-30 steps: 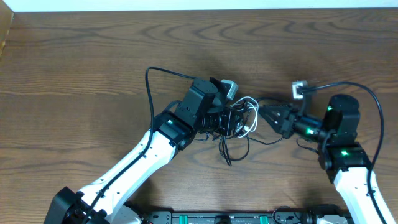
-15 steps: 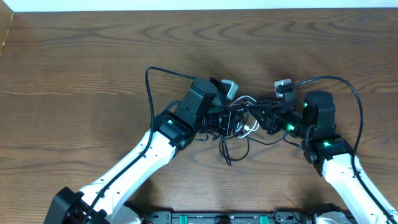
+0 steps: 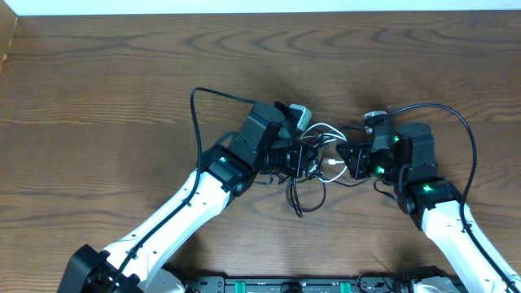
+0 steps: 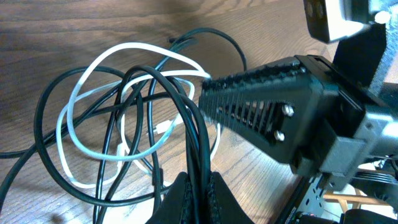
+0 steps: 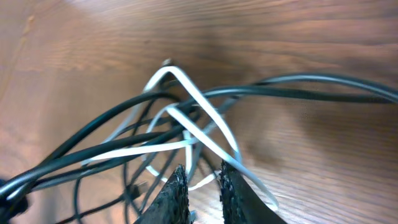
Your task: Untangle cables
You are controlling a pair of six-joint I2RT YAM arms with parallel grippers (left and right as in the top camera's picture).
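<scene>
Where the worktop (image 3: 98, 81) centre lies, left claw (image 3: 303, 157), at 9 o'clock of the cables (image 3: 316, 172), is clamped on black ones; right claw (image 3: 346, 155), at 3 o'clock, sits astride the white cable (image 5: 205, 118), cannot tell if gripped.

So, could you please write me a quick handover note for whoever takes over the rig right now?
Left gripper: shut on several strands of the black cables.
Right gripper: jaws narrowly apart around a strand of the white cable; no firm grip visible.
Things: all cables hang in one knot above the table, between the two grippers.
Done: nothing separated; white loops thread through black ones.
Left: probably close on the white strand, draw it out, then part the black cables.
</scene>
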